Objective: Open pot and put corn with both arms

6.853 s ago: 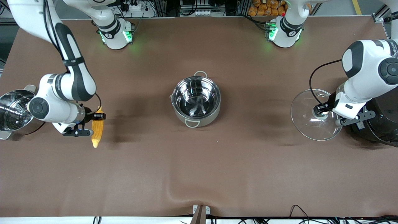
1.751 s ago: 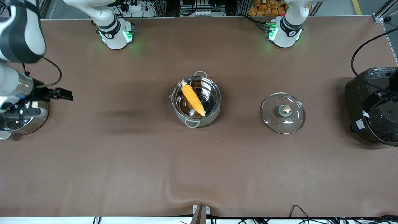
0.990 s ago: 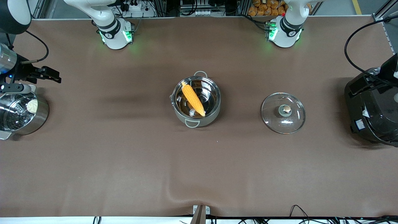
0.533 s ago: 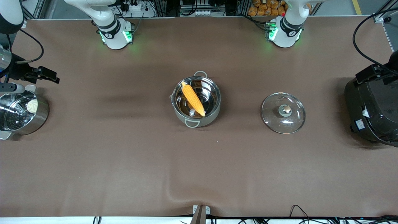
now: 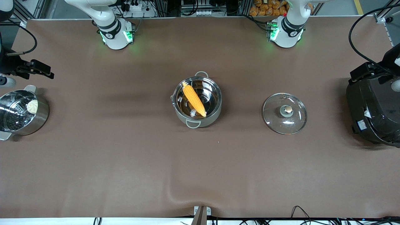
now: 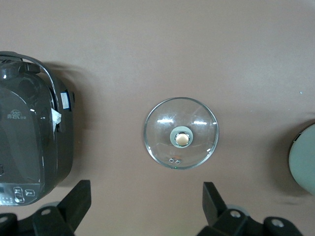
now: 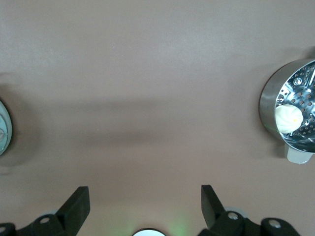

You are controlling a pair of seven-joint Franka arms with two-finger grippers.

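The shiny steel pot [image 5: 210, 118] stands open in the middle of the table. The yellow-orange corn [image 5: 193, 99] lies slanted inside it. The clear glass lid [image 5: 284, 113] lies flat on the table beside the pot, toward the left arm's end; it also shows in the left wrist view [image 6: 181, 133]. My left gripper [image 5: 359, 72] is open and empty, up in the air by the rice cooker; its own view [image 6: 146, 204] shows bare table between the fingers. My right gripper [image 5: 43, 70] is open and empty, raised near the steamer pot; its own view [image 7: 145, 204] shows bare table.
A big black rice cooker [image 5: 373, 112] stands at the left arm's end, also in the left wrist view [image 6: 29, 142]. A steel steamer pot [image 5: 40, 118] with a whitish bun [image 5: 32, 106] stands at the right arm's end, also in the right wrist view [image 7: 268, 105].
Both grippers have drawn back a little toward the table's ends and the base side since the earlier frames. The pot, corn and lid have not moved in the last second.
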